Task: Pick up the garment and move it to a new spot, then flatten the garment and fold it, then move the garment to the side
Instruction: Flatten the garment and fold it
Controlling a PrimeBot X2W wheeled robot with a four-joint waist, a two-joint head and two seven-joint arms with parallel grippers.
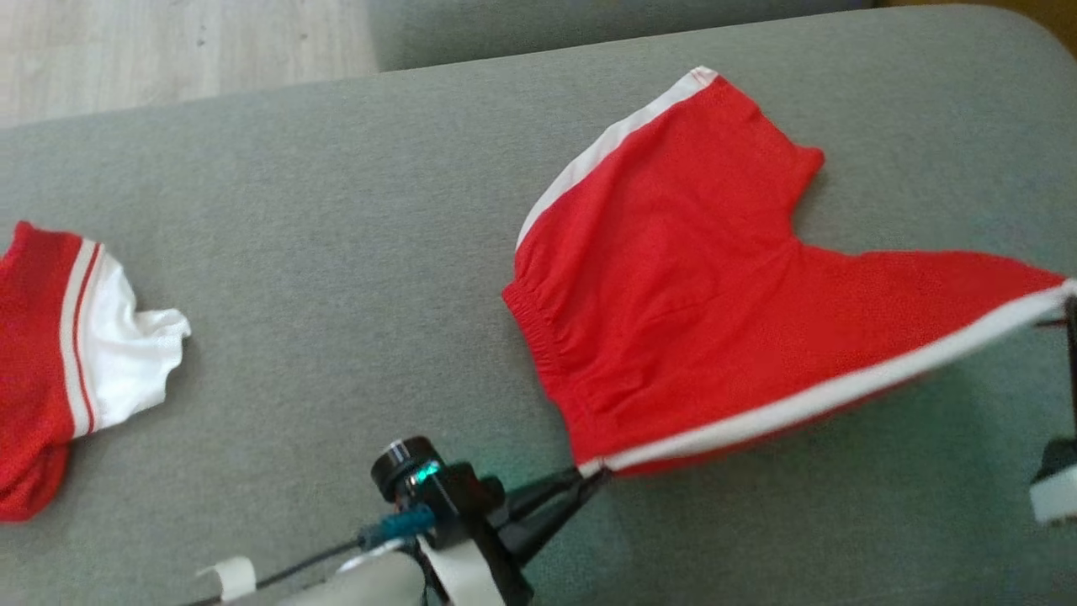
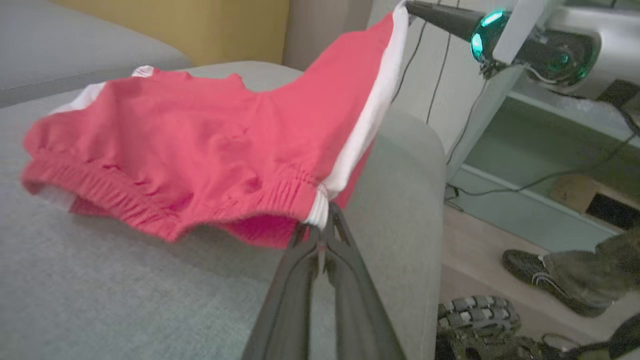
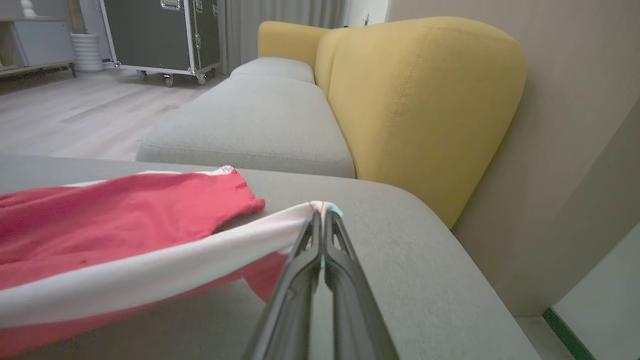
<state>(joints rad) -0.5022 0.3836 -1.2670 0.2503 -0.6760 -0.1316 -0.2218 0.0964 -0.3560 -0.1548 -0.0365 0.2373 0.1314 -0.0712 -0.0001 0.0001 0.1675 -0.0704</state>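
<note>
The garment (image 1: 698, 295) is a pair of red shorts with a white side stripe, spread over the grey cushion (image 1: 353, 252). My left gripper (image 1: 593, 477) is shut on the waistband corner of the stripe, seen close up in the left wrist view (image 2: 322, 225). My right gripper (image 3: 321, 216) is shut on the stripe's other end at the leg hem, at the head view's right edge (image 1: 1070, 307). The striped edge (image 1: 824, 396) is stretched taut between the two grippers and lifted off the cushion. The rest of the garment (image 2: 165, 145) lies on the cushion (image 2: 100, 280).
A second red and white garment (image 1: 67, 353) lies at the cushion's left edge. Behind is another grey seat with a yellow backrest (image 3: 415, 105). Beside the cushion's right end stand a person's shoe (image 2: 540, 272) and a shelf unit (image 2: 545, 165). Wooden floor (image 1: 168, 50) lies beyond.
</note>
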